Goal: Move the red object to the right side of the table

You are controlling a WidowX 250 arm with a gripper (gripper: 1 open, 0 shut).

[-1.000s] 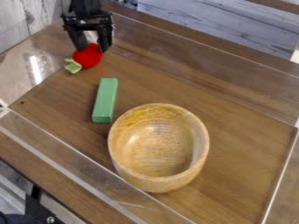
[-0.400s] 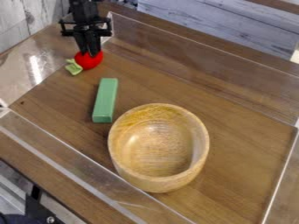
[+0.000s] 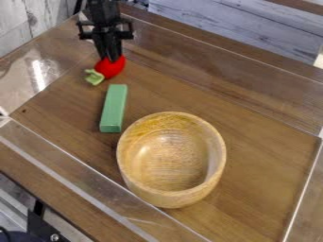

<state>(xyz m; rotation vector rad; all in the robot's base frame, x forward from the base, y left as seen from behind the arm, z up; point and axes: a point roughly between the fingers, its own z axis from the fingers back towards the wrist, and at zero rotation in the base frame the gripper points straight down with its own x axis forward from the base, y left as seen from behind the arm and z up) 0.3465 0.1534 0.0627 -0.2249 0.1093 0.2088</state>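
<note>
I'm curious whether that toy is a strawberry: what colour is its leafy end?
The leafy end is light green, visible in the camera view.

The arm (image 3: 101, 10), near the far left edge of the scene, is dark, nearly black. Its gripper (image 3: 111, 47) is narrow and dark too, with slim fingers and small parts jutting left and right above them. Finer details are too small to tell.
</note>
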